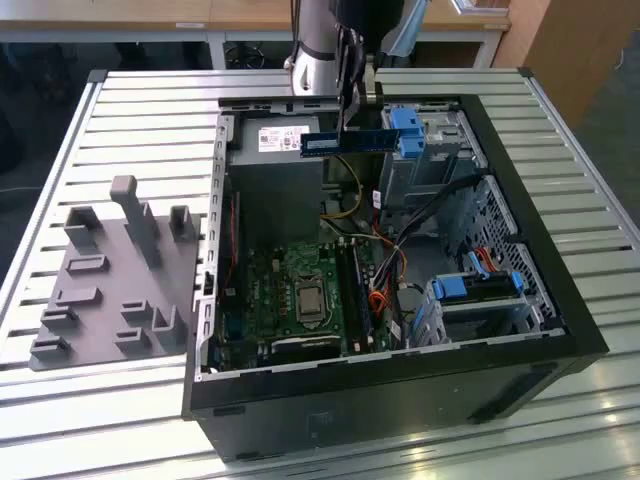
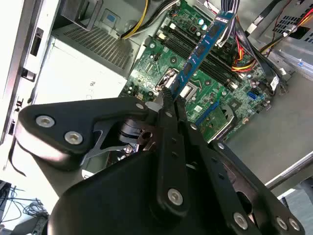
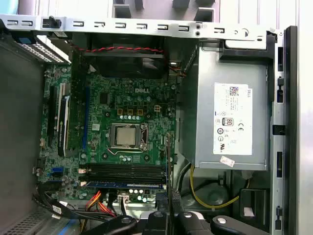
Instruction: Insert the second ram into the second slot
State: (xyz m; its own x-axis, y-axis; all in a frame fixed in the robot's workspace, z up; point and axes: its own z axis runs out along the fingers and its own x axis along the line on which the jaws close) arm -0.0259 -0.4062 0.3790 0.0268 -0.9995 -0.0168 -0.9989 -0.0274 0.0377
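Gripper (image 1: 347, 122) is pinching the thin flat blue circuit stick (image 1: 345, 142) at its top edge, high over the green motherboard (image 1: 300, 290). Its long axis looks crosswise to the black memory slots (image 1: 357, 290) below.

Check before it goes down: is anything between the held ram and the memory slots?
Nothing visible. The gripper holds the second ram above the open case. The memory slots lie uncovered, with cables beside them, not across.

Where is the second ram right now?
In the exterior view the second ram hangs in the gripper over the power supply, beside a blue drive-bay clip.
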